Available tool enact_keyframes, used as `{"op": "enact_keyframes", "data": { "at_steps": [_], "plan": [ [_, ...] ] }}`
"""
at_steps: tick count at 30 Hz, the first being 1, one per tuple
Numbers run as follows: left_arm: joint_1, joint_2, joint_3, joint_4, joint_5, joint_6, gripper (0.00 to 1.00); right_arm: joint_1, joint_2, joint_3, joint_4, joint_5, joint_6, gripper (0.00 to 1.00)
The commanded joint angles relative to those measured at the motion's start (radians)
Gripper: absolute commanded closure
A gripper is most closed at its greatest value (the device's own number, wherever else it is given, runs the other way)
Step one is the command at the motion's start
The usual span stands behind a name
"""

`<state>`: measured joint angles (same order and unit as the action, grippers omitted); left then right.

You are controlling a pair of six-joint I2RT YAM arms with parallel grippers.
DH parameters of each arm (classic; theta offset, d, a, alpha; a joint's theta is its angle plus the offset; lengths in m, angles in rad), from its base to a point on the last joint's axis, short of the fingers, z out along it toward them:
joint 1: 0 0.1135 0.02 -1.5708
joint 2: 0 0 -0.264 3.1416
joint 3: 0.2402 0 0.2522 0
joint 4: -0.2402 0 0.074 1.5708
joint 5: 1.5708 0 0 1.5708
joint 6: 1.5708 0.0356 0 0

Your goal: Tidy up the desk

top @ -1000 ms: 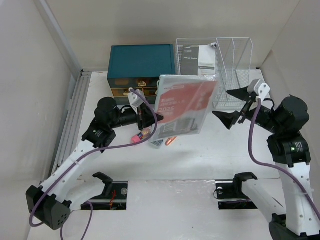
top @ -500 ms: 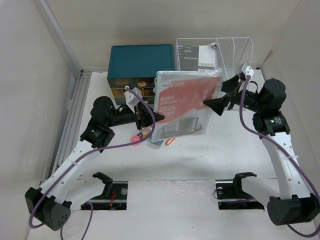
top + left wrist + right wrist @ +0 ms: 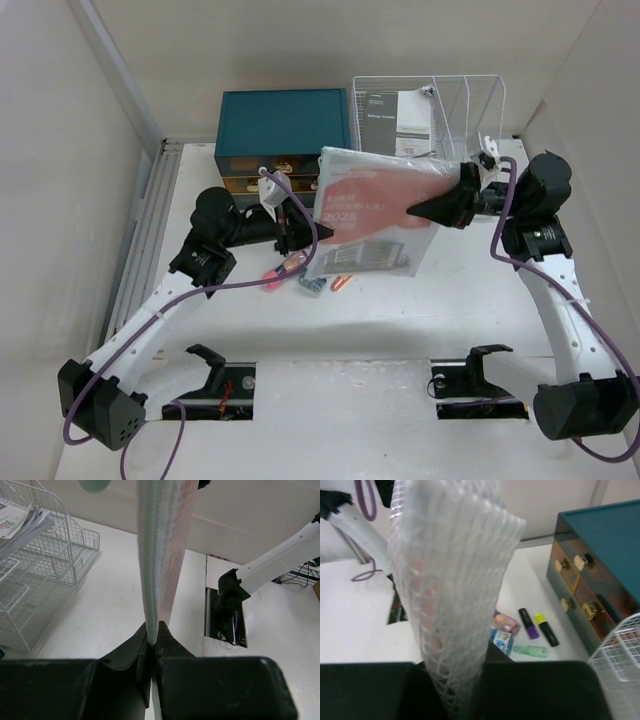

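A plastic-wrapped red and white 2025 booklet (image 3: 370,215) hangs tilted above the middle of the table, between both arms. My left gripper (image 3: 297,232) is shut on its left edge; in the left wrist view the thin booklet edge (image 3: 162,545) rises from the closed jaws of that gripper (image 3: 153,630). My right gripper (image 3: 425,208) is shut on the right edge, with the clear plastic wrapper (image 3: 455,580) squeezed between the fingers of the right gripper (image 3: 457,672). Below the booklet lie a purple highlighter (image 3: 528,623), a yellow highlighter (image 3: 546,629) and a green tube (image 3: 530,651).
A teal drawer box (image 3: 283,125) with gold knobs stands at the back. Right of it is a white wire file rack (image 3: 470,110) with papers (image 3: 395,115) in its left slot. A pink eraser (image 3: 505,622) and a small blue pack (image 3: 501,641) lie by the pens.
My right arm swung left from beside the wire rack and its open jaws shut on the booklet's right edge. The left gripper has kept its hold; the booklet tilted slightly.
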<state>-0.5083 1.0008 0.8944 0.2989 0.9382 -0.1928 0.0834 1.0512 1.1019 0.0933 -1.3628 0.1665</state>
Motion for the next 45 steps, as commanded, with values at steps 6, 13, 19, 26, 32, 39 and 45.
{"op": "enact_keyframes", "data": {
  "at_steps": [6,13,19,26,32,39,45],
  "plan": [
    [0.013,0.024,0.084,0.103,-0.027,-0.016,1.0,0.003,-0.049,-0.013,0.066,0.034,-0.004,1.0],
    [0.013,-0.031,0.072,0.056,-0.214,-0.007,0.0,-0.042,-0.114,0.061,0.057,0.443,-0.044,1.0],
    [0.013,-0.134,-0.034,0.034,-0.384,-0.007,0.0,-0.051,-0.091,0.182,-0.024,0.91,-0.15,1.0],
    [0.013,-0.203,-0.121,0.023,-0.407,0.003,0.0,-0.096,-0.019,0.309,-0.024,1.316,-0.15,1.0],
    [0.013,-0.251,-0.143,0.013,-0.398,0.003,0.0,-0.096,0.032,0.283,0.078,1.505,-0.239,1.0],
    [0.013,-0.26,-0.152,0.003,-0.386,0.012,0.0,-0.073,0.139,0.225,0.198,1.506,-0.272,1.0],
    [0.013,-0.269,-0.152,0.003,-0.377,0.012,0.0,-0.063,0.262,0.24,0.23,1.45,-0.282,1.0]
  ]
}}
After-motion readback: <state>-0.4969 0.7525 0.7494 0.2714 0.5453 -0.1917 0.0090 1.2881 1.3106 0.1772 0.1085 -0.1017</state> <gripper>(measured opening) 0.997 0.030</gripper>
